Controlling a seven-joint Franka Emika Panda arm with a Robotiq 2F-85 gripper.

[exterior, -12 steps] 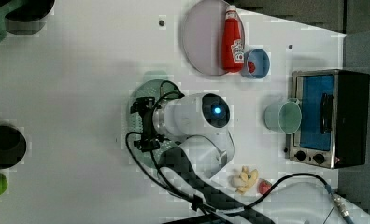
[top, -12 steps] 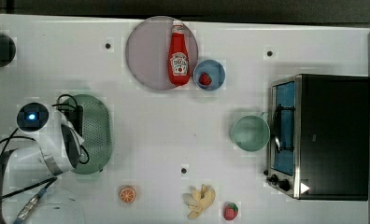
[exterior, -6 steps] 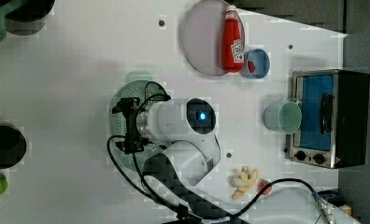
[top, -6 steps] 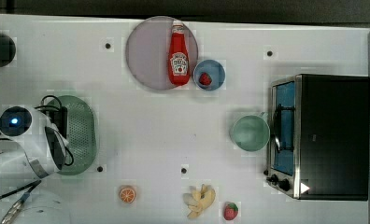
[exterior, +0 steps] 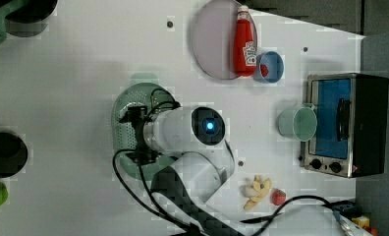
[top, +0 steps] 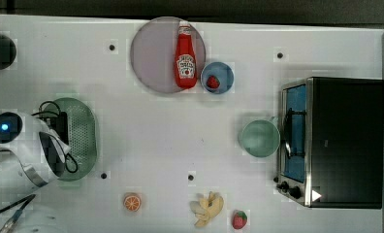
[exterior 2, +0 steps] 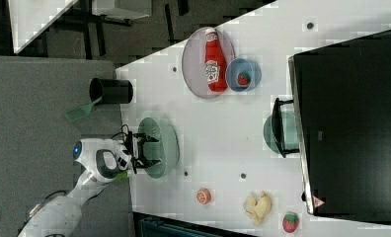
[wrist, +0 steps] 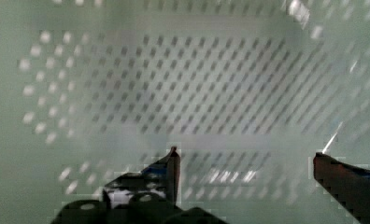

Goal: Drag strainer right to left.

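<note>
Holes of the strainer (wrist: 188,88) are seen close up in the wrist view. The end effector (wrist: 244,161) is held open inside it. The arm is seen over the strainer's edge in the top view.

we saw a pale mint-green strainer (top: 83,138) dotted with rows of small holes, a red ketchup bottle (top: 185,56) with a white cap on a greyish-lilac plate (top: 151,56), a red strawberry (top: 213,82) in a blue bowl (top: 225,73), a green cup (top: 259,138), and a black-and-silver oven (top: 345,141) with blue glass.
</note>
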